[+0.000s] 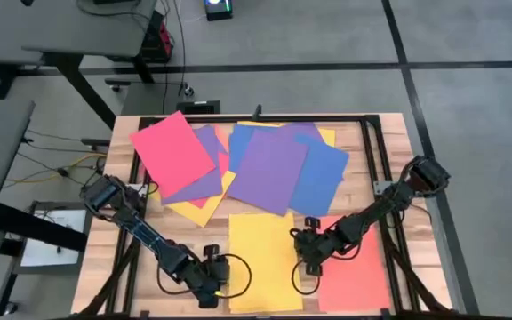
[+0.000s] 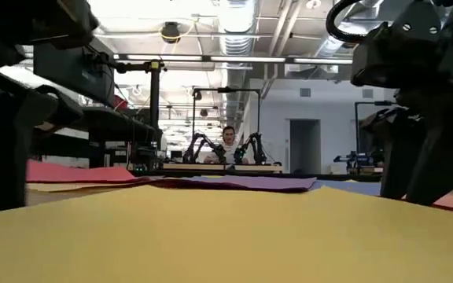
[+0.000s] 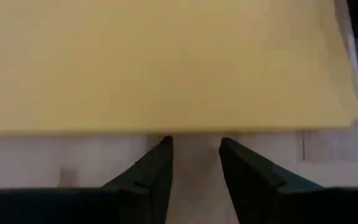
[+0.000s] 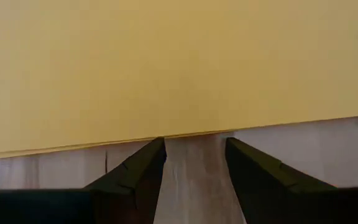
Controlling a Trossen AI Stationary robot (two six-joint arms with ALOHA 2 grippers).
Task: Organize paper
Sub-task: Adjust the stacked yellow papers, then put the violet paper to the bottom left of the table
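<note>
A yellow sheet of paper (image 1: 265, 262) lies flat on the wooden table at the near middle. My left gripper (image 3: 194, 143) stands open, low over the table at the sheet's left edge (image 1: 231, 280), with bare wood between its fingers. My right gripper (image 4: 194, 142) stands open the same way at the sheet's right edge (image 1: 302, 253). An orange-red sheet (image 1: 358, 271) lies flat under the right arm. Farther back, pink-red (image 1: 172, 147), purple (image 1: 269, 169), blue (image 1: 323, 173) and yellow sheets overlap in a loose spread. My left gripper reaches the yellow sheet's left edge (image 3: 166, 133) with its fingertips, coming level from the table's left; whether they touch the paper, I cannot tell. My right gripper reaches the sheet's right edge (image 4: 161, 137) from the table's right; whether it touches, I cannot tell.
Dark metal rails (image 1: 376, 151) run along the table's sides and far edge. A white printed sheet (image 1: 50, 238) lies off the table to the left. In the low view a person (image 2: 228, 141) sits far back in the room beside other arms.
</note>
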